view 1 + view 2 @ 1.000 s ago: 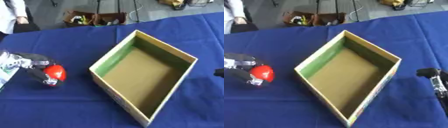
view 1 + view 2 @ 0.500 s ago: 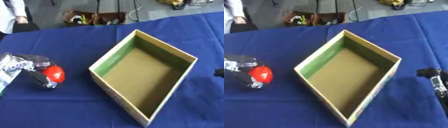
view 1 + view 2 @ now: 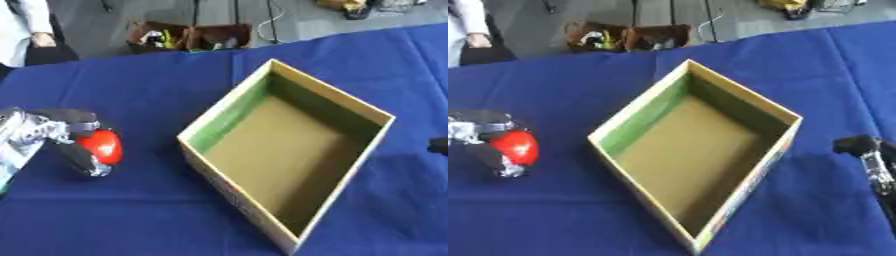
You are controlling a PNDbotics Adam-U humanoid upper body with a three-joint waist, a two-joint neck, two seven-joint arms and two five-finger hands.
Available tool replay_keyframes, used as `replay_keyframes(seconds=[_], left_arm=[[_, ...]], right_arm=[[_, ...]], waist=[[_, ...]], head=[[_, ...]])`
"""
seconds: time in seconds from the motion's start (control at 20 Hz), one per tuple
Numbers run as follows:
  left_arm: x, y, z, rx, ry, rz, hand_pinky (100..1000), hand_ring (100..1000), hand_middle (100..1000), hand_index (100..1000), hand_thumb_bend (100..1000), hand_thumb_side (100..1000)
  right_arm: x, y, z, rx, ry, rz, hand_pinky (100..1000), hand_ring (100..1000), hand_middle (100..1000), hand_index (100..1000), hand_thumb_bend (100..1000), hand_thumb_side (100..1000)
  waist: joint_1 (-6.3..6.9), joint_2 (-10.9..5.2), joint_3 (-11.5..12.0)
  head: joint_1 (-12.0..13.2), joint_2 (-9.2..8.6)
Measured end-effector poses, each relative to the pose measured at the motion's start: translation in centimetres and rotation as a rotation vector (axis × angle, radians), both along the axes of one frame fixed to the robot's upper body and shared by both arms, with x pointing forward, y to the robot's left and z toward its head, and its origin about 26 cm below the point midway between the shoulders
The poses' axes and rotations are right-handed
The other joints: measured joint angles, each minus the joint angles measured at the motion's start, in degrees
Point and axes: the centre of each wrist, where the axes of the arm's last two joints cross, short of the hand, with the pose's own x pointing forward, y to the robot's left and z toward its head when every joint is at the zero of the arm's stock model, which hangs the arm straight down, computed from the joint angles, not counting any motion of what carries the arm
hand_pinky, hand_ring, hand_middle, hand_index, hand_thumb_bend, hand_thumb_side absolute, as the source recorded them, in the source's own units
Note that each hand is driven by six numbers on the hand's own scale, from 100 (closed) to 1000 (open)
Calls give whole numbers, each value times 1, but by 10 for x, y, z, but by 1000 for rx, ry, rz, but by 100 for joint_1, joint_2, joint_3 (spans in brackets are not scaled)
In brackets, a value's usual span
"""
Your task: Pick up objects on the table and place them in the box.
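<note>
Left hand [image 3: 61,137]: enters from the left edge of the view. Black fingers and thumb are curled round a red object; the wrist section behind them is silver.
Red object [image 3: 101,146]: rounded, glossy red, held between the thumb above and the fingers below and behind. It sits at the tip end of the left hand, on the side facing the box. Whether it touches the bench or is held just clear of it cannot be told from these views.
Box [image 3: 227,106]: open-topped cardboard box, to the right of the left hand and near it, not touching the hand or the red object. It stands askew, one corner pointing away from the robot. The inner floor is plain brown; the inner wall nearest the left hand is green. Nothing shows inside it.
Right hand [image 3: 874,161]: shows at the right edge in the right eye view, well apart from the left hand, on the far side of the box. It is black with silver parts and lies just beside the box's right wall without touching it. Its finger state cannot be told; only a dark sliver of it shows in the left eye view.
Bench [image 3: 166,215]: covered with a dark blue cloth; it carries the box.
Far edge: beyond the left hand, past the bench, an open brown carton [image 3: 188,35] of mixed small items stands on the floor.
</note>
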Motion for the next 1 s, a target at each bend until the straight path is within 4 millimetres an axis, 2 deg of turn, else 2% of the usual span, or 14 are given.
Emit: replay_keyframes(seconds=[0.1,0.15,0.2,0.4,0.65,1.0], left_arm=[[0,1,-3,-5,-2,12,104,564,610,814,174,250],[0,1,-3,-8,-5,18,104,564,610,814,174,250],[0,1,-4,-11,-8,22,126,615,625,814,131,205],[0,3,-8,-27,-15,44,141,657,677,805,100,173],[-1,2,-8,-57,-27,58,137,673,750,818,100,221],[-8,-4,7,-115,-70,38,108,644,713,765,100,254]], right_arm=[[0,0,0,0,-2,0,869,814,584,680,100,922],[0,0,0,0,-3,0,869,814,584,680,100,922],[0,0,1,0,-4,0,869,814,584,680,100,923],[1,0,1,1,-7,0,869,813,583,680,100,919],[1,0,1,1,-8,1,870,812,582,679,100,915],[1,0,1,2,-7,1,870,812,582,679,100,912]], waist=[[0,0,0],[0,0,1],[0,0,2],[-1,0,13],[-5,-1,22],[-11,-12,24]], head=[[0,0],[-1,0],[-1,0],[-2,0],[-3,-1],[-3,-1]])
